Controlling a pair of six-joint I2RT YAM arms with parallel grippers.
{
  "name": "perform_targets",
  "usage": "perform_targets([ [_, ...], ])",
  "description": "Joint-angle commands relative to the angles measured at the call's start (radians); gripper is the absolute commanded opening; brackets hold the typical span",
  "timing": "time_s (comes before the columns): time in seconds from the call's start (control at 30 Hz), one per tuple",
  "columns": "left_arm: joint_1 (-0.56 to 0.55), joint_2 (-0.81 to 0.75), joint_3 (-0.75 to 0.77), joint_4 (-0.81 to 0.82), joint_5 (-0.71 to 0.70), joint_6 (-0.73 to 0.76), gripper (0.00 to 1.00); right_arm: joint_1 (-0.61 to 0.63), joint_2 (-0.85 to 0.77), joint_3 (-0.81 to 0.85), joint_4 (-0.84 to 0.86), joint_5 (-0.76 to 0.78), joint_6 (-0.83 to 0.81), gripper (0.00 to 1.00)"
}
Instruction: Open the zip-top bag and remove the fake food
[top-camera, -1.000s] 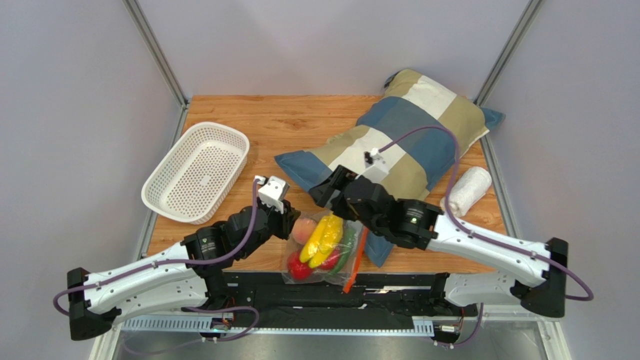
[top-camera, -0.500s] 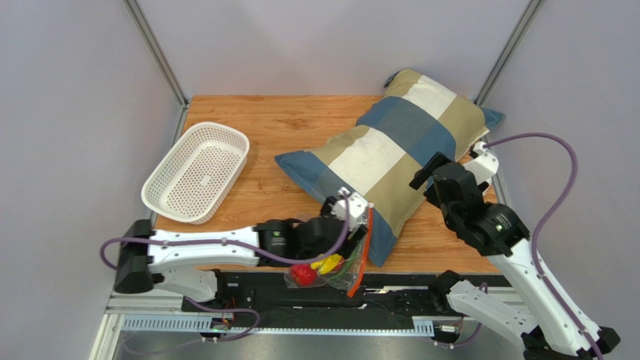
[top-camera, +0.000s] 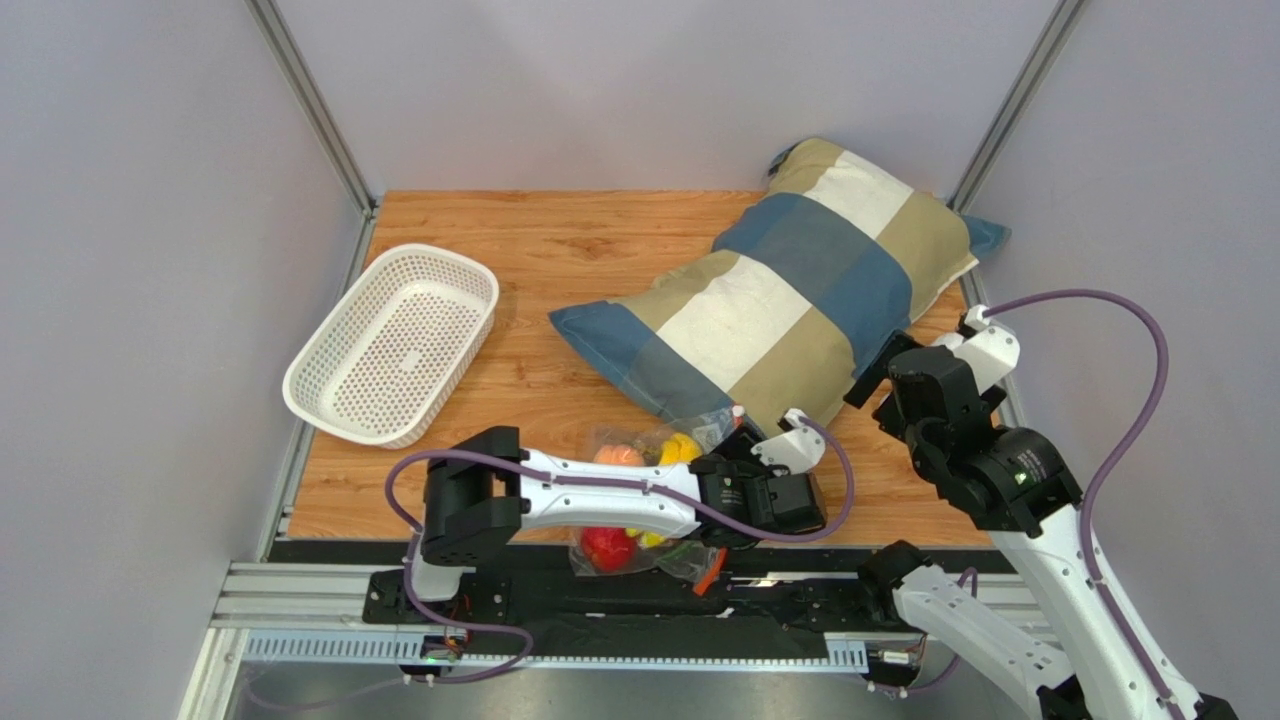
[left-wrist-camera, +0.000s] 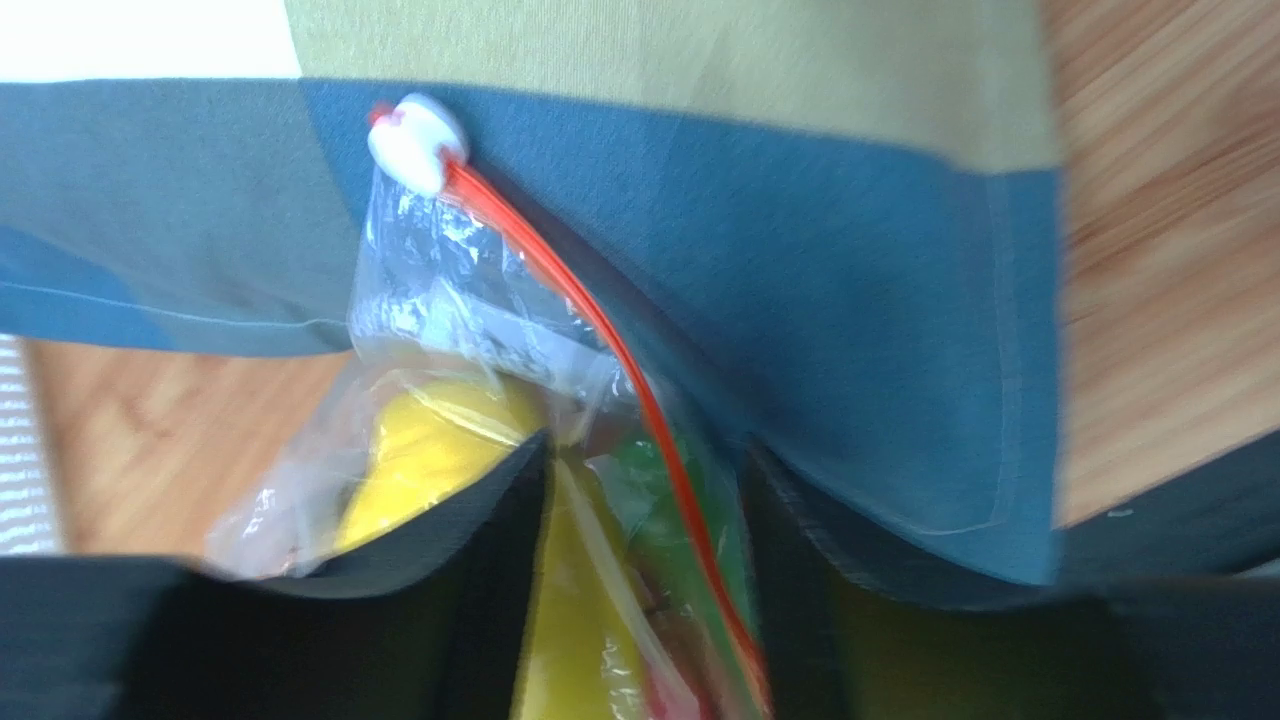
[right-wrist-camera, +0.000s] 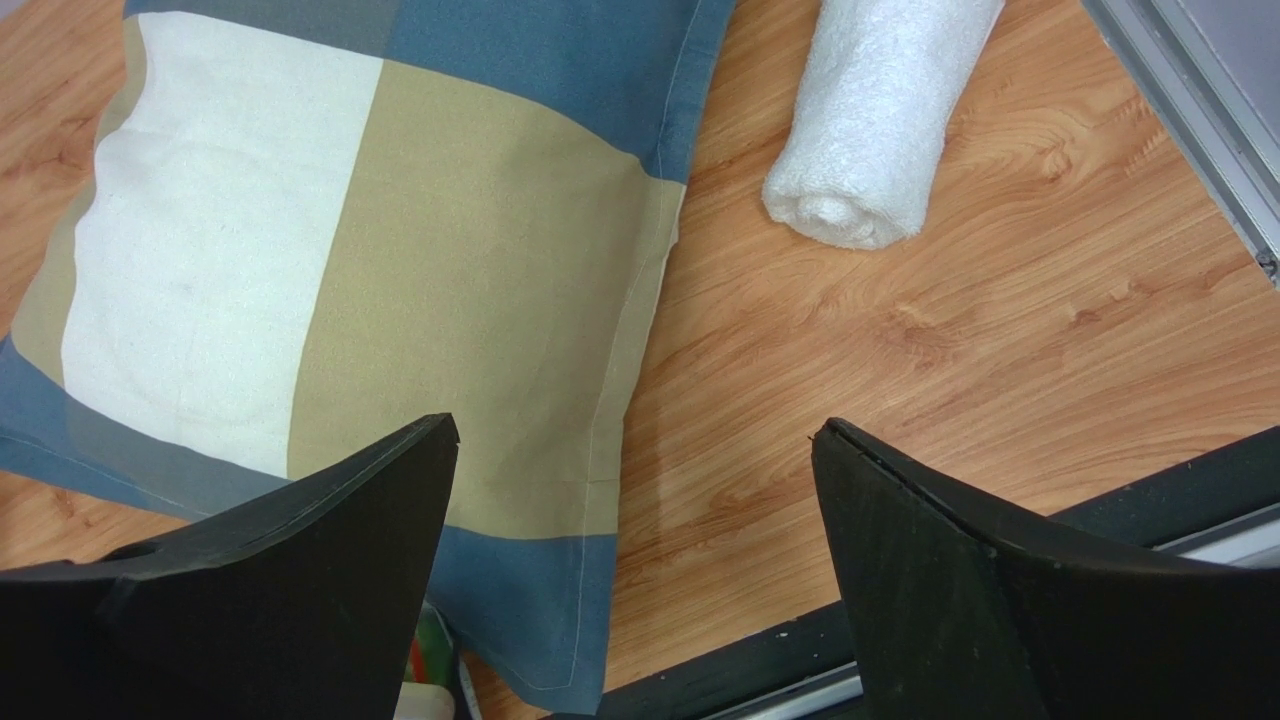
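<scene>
Left tool (left-wrist-camera: 643, 480) straddles the zip-top bag (left-wrist-camera: 436, 285) against the pillow (left-wrist-camera: 842, 270), jaws apart — likely to work its mouth (fake food (left-wrist-camera: 421, 450) inside); right tool (right-wrist-camera: 631, 435) gapes empty over the surface (right-wrist-camera: 977, 330).

Robot lab test cell: plain grey panel walls (top-camera: 150, 225) left, far, right; aluminium frame posts (top-camera: 313, 105); small wooden table (top-camera: 571, 248); robot arms (top-camera: 601, 488) mounted on near metal rail (top-camera: 601, 645).
</scene>
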Motion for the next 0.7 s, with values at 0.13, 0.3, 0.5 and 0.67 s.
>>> perform_targets([
  [0.13, -0.003, -0.182, -0.07, -0.122, -0.07, 0.004, 0.0, -0.003, -0.015, -0.114, 0.205, -0.229, -0.18, 0.92],
  [0.3, 0.043, -0.56, -0.263, -0.011, 0.262, 0.194, 0.0, -0.003, 0.002, -0.209, 0.495, -0.527, -0.347, 0.91],
  [0.5, 0.411, -1.034, -0.492, 0.014, 0.897, 0.256, 0.0, -0.001, 0.021, -0.399, 1.059, -1.074, -0.539, 0.88],
  [0.67, 0.508, -1.113, -0.497, -0.039, 1.104, 0.337, 0.0, -0.001, 0.109, -0.509, 1.553, -1.406, -0.537, 0.89],
])
